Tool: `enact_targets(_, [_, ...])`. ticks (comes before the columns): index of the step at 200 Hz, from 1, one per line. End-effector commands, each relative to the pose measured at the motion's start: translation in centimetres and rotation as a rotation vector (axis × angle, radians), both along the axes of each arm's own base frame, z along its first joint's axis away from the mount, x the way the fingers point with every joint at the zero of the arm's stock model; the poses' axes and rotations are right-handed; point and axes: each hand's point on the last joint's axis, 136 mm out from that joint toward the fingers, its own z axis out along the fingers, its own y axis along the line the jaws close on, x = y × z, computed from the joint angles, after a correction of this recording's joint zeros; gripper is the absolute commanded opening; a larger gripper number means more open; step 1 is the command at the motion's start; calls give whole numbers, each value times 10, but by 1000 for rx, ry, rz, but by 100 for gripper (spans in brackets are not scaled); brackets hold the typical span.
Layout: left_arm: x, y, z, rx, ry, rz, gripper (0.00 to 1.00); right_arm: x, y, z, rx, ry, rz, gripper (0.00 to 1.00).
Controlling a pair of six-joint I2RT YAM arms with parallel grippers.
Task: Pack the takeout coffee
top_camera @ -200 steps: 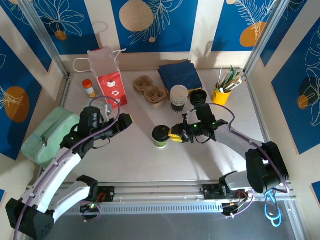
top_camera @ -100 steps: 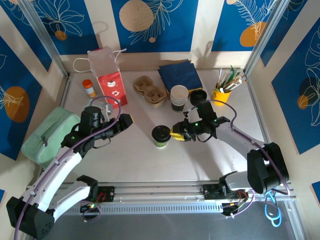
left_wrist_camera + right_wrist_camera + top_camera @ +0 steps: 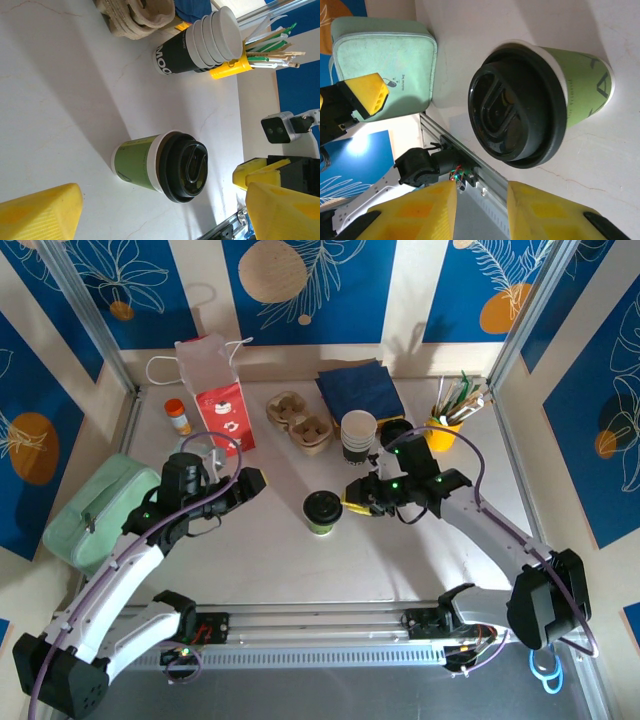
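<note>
Swung outward over the past second, the right arm's elbow now sits nearer the table's (image 3: 400, 560) right edge, and its gripper has edged slightly away from the cup; the left arm and the cup have not shifted.

From left: a mint-green zip case (image 3: 95, 510) lies at the table's edge. Just beside it, the left gripper (image 3: 248, 480) hangs with its yellow fingers spread wide, holding nothing and aimed toward the cup. Behind it stand an orange-capped bottle (image 3: 178, 417) and a red-and-white paper bag (image 3: 220, 400), with a pulp cup carrier (image 3: 300, 420) farther right.

The takeout coffee (image 3: 322, 510) stands upright near mid-table, lid on, between the two grippers and apart from both.

Just to the cup's right, the right gripper (image 3: 350, 503) points at it with its fingers only narrowly parted and nothing between them. Behind are a stack of lidless cups (image 3: 358, 435), navy napkins (image 3: 360, 390) and a yellow utensil holder (image 3: 440, 430).
</note>
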Motion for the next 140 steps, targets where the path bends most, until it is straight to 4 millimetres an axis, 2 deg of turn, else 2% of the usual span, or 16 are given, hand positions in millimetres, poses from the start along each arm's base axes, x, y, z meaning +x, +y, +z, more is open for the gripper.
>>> enact_targets(1, [1,2,9,8,-44,-3,85,-2,0,-4,-46,2,-2,32])
enact_targets(54, [-3,6,7,18,-44,7,85,-3,8,-21,-101,0,21,33])
enact_targets(140, [-4,6,10,10,-55,5,85,0,12,-28,-134,-4,25,33])
